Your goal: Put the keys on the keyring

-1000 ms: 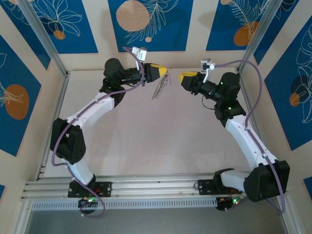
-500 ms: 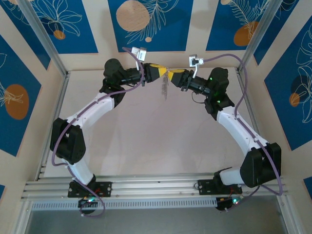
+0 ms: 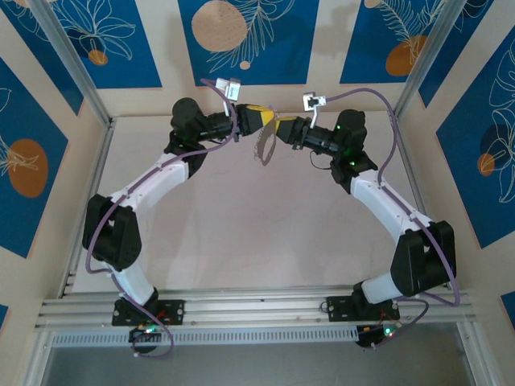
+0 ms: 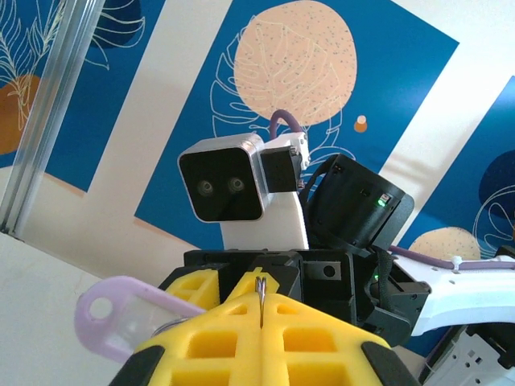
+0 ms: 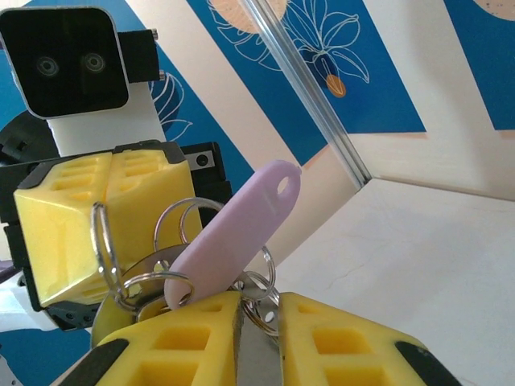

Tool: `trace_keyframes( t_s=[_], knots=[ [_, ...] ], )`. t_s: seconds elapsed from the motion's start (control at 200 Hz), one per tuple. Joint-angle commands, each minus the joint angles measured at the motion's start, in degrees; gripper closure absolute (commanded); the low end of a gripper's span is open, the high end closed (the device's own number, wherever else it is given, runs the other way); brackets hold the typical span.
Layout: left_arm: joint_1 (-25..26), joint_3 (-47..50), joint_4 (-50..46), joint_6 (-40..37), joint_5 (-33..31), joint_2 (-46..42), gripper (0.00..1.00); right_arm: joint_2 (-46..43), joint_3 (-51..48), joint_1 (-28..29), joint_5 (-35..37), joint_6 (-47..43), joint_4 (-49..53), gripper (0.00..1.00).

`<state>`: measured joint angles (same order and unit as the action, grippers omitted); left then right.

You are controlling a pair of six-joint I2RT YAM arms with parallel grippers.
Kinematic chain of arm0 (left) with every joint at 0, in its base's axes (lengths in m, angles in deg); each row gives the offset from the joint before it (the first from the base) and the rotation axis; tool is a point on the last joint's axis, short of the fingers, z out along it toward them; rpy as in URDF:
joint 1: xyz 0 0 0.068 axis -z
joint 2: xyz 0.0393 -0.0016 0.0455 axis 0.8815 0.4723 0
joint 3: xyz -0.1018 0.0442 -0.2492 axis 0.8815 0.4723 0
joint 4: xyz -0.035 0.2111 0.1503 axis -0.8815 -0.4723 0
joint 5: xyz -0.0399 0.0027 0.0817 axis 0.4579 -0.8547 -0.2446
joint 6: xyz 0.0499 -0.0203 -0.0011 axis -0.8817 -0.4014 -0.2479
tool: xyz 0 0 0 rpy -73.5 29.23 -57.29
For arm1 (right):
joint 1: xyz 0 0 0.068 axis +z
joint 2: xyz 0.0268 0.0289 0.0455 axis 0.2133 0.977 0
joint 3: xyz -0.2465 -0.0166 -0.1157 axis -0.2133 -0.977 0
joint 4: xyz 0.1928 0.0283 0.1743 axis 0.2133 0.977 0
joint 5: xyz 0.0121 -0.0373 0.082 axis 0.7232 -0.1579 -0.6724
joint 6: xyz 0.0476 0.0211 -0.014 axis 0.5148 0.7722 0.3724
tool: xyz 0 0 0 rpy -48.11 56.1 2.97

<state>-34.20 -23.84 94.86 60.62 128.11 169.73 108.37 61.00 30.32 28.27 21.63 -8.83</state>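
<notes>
My left gripper (image 3: 264, 121) and right gripper (image 3: 282, 127) meet tip to tip above the far middle of the table. The left gripper (image 4: 260, 310) is shut on the thin wire of the keyring (image 4: 260, 291). In the right wrist view that wire loop (image 5: 98, 240) sticks out of the left gripper's yellow fingers (image 5: 96, 209). The right gripper (image 5: 259, 315) is shut on a flat silvery key (image 5: 259, 354), its holed head linked into several small rings (image 5: 278, 297). A lilac plastic tag (image 5: 233, 237) stands up from the bunch, and the rest hangs grey-brown below the fingers (image 3: 263, 149).
The pale table (image 3: 257, 225) lies well below both grippers. Aluminium posts (image 3: 76, 72) and patterned blue walls (image 3: 241, 40) close in the back and sides. The right arm's wrist camera (image 4: 221, 185) faces the left wrist camera at close range.
The right arm has swung left until its gripper meets the left one, and its jaws have closed on the key. The hanging bunch shifted slightly. The left arm stayed put.
</notes>
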Motion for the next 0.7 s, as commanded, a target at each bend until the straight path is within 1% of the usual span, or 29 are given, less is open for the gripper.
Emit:
trace_keyframes(
  t_s=[0.0, 0.17, 0.33, 0.47, 0.695],
  knots=[
    [0.34, 0.53, 2.99, 0.56, -1.74, -1.55, 1.00, -3.41, -2.09, -0.80, 0.14, 0.56, -1.29, 0.79],
    [0.42, 2.78, 5.80, 2.16, -6.24, -2.30, 1.00, -6.15, -4.12, -2.43, 0.84, 0.65, -1.08, 0.79],
    [0.64, 5.45, 14.85, 8.15, -11.72, -2.23, 1.00, -8.45, -5.53, -3.80, 2.11, 0.83, -0.72, 0.78],
    [1.11, 6.12, 22.07, 12.61, -14.82, -1.54, 1.00, -10.00, -5.69, -4.69, 3.08, 1.14, -0.61, 0.77],
    [2.35, 5.99, 28.35, 14.15, -18.26, -1.53, 1.00, -10.39, -4.01, -4.57, 3.92, 2.61, -2.16, 0.77]
  ],
)
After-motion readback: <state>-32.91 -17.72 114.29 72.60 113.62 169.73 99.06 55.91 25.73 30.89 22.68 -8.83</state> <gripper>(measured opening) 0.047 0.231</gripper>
